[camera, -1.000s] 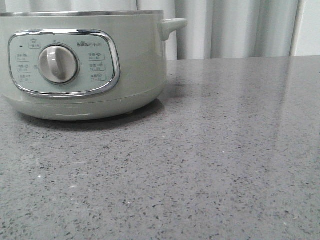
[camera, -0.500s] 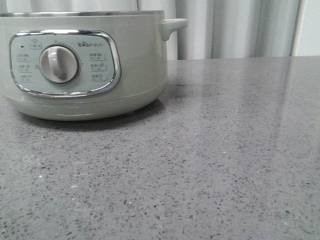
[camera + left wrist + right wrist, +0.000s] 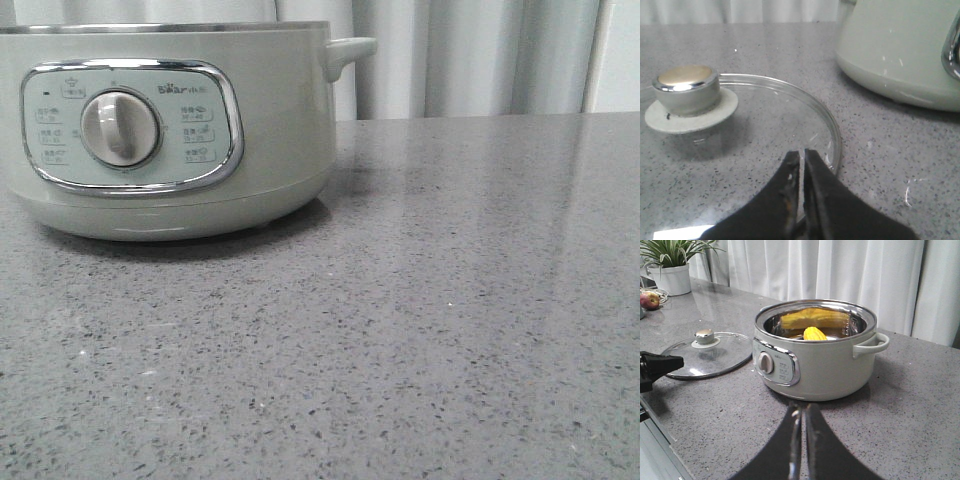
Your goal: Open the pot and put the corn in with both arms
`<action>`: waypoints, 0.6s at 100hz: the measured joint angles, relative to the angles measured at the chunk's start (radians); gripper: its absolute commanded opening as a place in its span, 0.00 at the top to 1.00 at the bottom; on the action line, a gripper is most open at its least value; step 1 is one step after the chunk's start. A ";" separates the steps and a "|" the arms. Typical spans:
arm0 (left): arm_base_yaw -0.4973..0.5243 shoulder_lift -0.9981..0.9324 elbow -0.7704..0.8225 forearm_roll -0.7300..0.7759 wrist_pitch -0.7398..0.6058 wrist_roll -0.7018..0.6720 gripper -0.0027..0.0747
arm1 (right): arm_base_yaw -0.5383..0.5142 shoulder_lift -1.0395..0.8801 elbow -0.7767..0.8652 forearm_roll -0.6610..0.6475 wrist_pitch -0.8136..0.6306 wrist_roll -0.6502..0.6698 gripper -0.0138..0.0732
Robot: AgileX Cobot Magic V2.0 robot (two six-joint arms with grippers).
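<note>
The pot (image 3: 170, 130) stands open at the left of the front view, its knob (image 3: 120, 128) facing me. In the right wrist view the pot (image 3: 830, 365) holds the yellow corn (image 3: 812, 333), and the shiny inner wall mirrors it. The glass lid (image 3: 707, 356) lies flat on the counter beside the pot. My left gripper (image 3: 801, 153) is shut and empty, low over the near rim of the lid (image 3: 765, 120), with the lid knob (image 3: 686, 89) beyond it. My right gripper (image 3: 801, 407) is shut and empty, in front of the pot and apart from it.
The left arm's black end (image 3: 660, 366) shows by the lid. A potted plant (image 3: 671, 267) and an apple (image 3: 649, 300) stand at the far end of the grey counter (image 3: 910, 405). White curtains hang behind. The counter's edge (image 3: 665, 450) runs near the left arm.
In the front view the pot has stayed in the same place. Neither gripper shows in that view.
</note>
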 measured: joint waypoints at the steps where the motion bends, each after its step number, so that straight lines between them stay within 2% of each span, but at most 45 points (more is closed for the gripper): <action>1: 0.000 0.000 0.000 0.000 0.000 -0.003 0.99 | 0.000 0.000 0.000 0.000 0.000 0.000 0.90; 19: 0.000 0.000 0.000 0.002 0.052 -0.018 0.99 | 0.000 0.000 0.000 0.000 0.000 0.000 0.90; 60: 0.000 0.000 0.000 0.002 0.054 -0.018 0.99 | 0.000 0.000 0.000 0.000 0.000 0.000 0.90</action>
